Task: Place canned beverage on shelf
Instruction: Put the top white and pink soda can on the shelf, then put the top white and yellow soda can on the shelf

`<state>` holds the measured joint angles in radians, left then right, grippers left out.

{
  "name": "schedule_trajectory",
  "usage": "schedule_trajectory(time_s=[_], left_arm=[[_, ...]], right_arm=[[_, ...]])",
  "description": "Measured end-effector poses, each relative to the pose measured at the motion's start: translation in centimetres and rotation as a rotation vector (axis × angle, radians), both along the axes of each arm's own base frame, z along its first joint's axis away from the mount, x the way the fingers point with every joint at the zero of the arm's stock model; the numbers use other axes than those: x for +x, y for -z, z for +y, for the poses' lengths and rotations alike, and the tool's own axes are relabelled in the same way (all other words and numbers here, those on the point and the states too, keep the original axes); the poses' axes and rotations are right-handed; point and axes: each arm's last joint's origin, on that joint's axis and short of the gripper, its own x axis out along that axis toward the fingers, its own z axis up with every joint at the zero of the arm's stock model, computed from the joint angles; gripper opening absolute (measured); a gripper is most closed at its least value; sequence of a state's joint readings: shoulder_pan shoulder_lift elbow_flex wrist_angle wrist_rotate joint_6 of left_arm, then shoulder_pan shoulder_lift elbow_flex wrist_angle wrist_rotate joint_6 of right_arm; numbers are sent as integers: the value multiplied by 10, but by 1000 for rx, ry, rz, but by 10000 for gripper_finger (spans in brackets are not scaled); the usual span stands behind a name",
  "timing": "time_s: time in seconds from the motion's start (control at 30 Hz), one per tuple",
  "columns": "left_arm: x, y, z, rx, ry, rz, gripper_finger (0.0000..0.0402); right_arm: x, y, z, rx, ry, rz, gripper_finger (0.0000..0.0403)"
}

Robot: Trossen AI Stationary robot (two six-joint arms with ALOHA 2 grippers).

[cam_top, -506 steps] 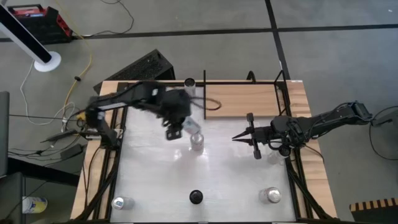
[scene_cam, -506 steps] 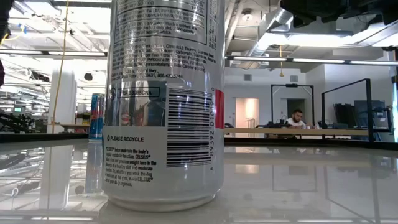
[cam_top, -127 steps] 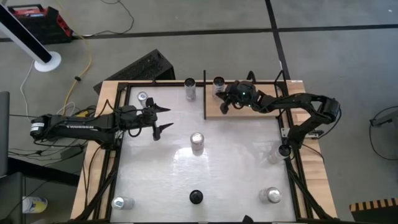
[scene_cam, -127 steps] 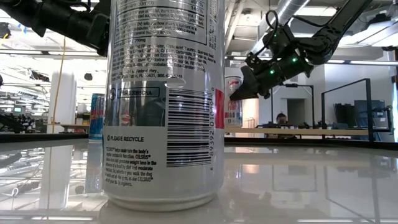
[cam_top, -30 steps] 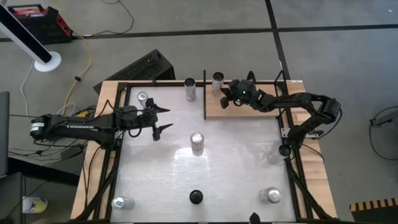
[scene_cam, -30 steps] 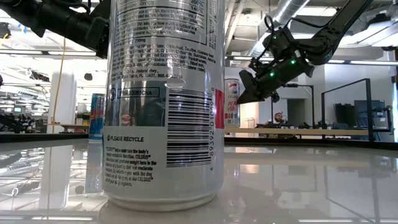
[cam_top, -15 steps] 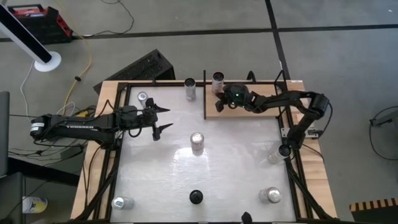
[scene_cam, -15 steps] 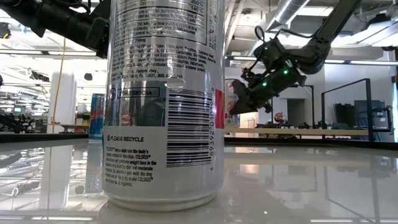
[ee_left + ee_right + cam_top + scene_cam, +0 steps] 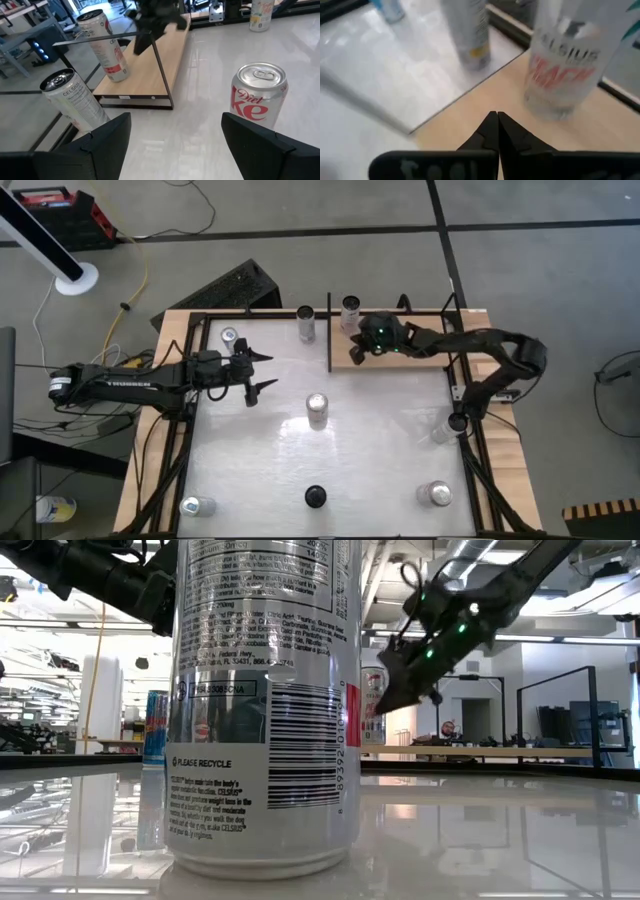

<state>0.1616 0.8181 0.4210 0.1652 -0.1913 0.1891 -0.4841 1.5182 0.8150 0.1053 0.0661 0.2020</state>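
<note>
Celsius can (image 9: 350, 311) upright on wooden shelf (image 9: 400, 340) at its far corner. Right gripper (image 9: 354, 351) just beside can, jaws clenched, empty. Left gripper (image 9: 258, 370) over desk (image 9: 380, 450), jaws spread, empty.

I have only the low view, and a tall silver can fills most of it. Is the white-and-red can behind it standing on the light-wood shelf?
Observer: Yes. From above, the white-and-red beverage can stands upright at the back left corner of the light-wood shelf with black metal rods.
Operator: Does the right gripper hold it?
Observer: No. The right gripper is shut and empty over the wood, apart from the can.
Operator: And the left arm?
Observer: The left gripper hangs open over the left side of the glossy white tabletop, with a silver-and-red Diet Coke can ahead of it.
</note>
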Motion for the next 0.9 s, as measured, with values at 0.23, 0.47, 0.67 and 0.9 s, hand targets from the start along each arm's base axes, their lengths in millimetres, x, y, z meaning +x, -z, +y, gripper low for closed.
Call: schedule_trajectory(time_s=[0.23,0.47,0.67,0.9], left_arm=[[0,0,0,-20,-5,-13,296],[0,-1,0,-35,-9,-28,296],[-1,-4,4,2,-139,-22,296],[5,-34,47,47,-264,-64,296]], right_arm=[[-20,-36,55,66,-174,48,31],[-22,-65,122,-20,-440,-54,24],[-19,-73,165,-181,-622,-88,33],[-20,-73,179,-263,-616,-72,27]])
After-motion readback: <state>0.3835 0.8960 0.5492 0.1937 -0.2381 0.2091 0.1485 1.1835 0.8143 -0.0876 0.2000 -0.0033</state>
